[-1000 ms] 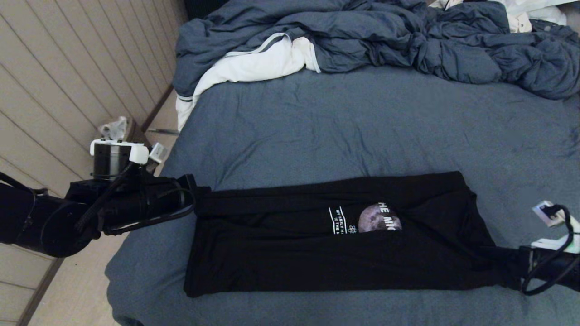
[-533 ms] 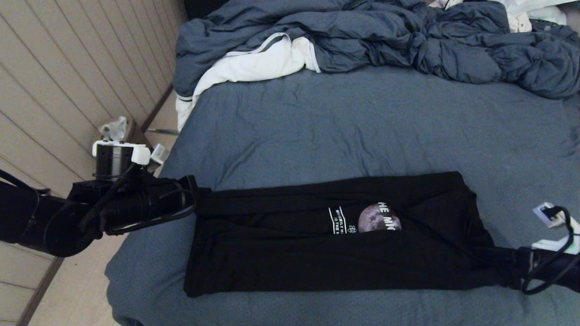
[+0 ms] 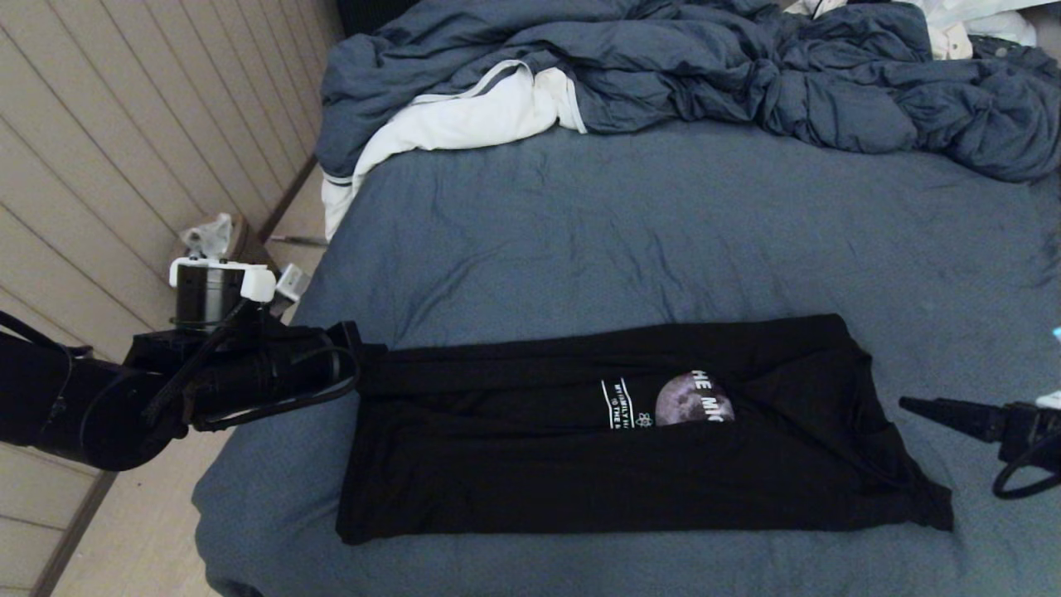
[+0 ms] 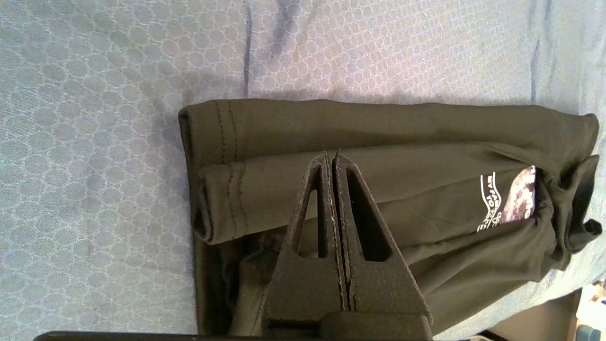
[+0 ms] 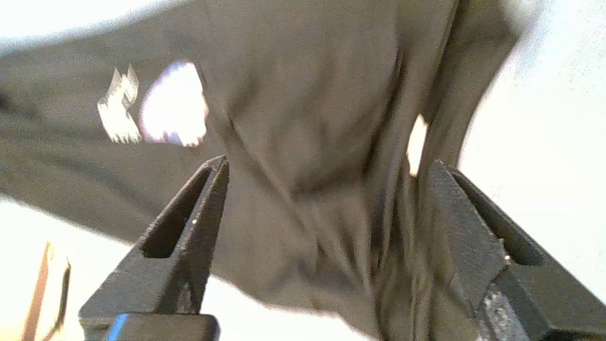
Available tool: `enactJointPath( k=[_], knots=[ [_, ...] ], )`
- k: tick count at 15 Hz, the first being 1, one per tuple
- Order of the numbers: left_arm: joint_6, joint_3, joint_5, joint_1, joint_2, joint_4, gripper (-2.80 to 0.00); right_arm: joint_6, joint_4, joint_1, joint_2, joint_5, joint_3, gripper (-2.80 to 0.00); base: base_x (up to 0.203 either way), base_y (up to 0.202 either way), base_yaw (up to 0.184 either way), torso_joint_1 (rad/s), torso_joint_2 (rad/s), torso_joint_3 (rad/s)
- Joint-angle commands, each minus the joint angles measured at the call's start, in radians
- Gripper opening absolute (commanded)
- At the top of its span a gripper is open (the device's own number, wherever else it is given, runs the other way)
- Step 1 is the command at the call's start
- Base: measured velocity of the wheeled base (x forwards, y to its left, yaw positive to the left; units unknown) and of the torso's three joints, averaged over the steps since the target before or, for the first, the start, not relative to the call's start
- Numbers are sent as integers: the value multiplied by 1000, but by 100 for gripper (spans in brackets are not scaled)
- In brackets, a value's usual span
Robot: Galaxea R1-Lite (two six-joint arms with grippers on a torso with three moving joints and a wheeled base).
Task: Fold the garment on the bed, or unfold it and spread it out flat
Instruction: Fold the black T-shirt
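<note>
The garment [image 3: 539, 464], a black T-shirt, lies on the bed [image 3: 663, 232] folded into a long band, with part of the moon print [image 3: 692, 398] showing at its fold. My left gripper [image 3: 363, 352] is shut at the shirt's left end. In the left wrist view its fingertips [image 4: 330, 155] are pressed together over the hemmed edge [image 4: 227, 142], with no cloth between them. My right gripper [image 3: 908, 405] stands open just off the shirt's right end. In the right wrist view its jaws are spread wide around nothing [image 5: 329, 162], and the garment [image 5: 307, 94] lies beyond them.
A rumpled blue-grey duvet [image 3: 704, 66] and a white cloth with grey trim [image 3: 464, 120] are heaped along the far side of the bed. The bed's left edge drops to wooden floor [image 3: 124, 539], where a small object [image 3: 211, 236] stands.
My right gripper has opened, let go of the shirt's right corner and pulled back to the right. The corner now lies on the sheet. The left arm has barely moved.
</note>
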Motion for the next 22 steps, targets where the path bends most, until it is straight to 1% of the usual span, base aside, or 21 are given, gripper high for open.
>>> enactJointPath(
  k=[1,3,6,9,10,11,18,22],
  knots=[
    [-3,0,-2,-1,1,-4,-280,74,-2,6,-43,9,-84,0,0,0,0,0,0,0],
    [-3,0,-2,0,0,-4,-280,115,-2,49,5,4,-137,0,0,0,0,0,0,0],
    [-3,0,-2,-1,0,-4,-280,142,-4,120,152,-11,-218,0,0,0,0,0,0,0],
    [-3,-1,-2,-1,6,-4,-280,150,-8,212,236,-71,-278,0,0,0,0,0,0,0],
    [-3,-1,-2,-1,9,-4,-280,150,-7,219,243,-89,-293,-127,0,0,0,0,0,0],
    [-3,-3,-2,-1,12,-4,-280,150,-7,222,243,-97,-305,-280,0,0,0,0,0,0],
    [-3,-3,-2,-1,22,-5,-280,150,-5,222,269,-102,-337,-280,0,0,0,0,0,0],
    [-2,-1,-2,-2,23,-14,-280,149,-10,218,298,-119,-352,-280,0,0,0,0,0,0]
  ],
)
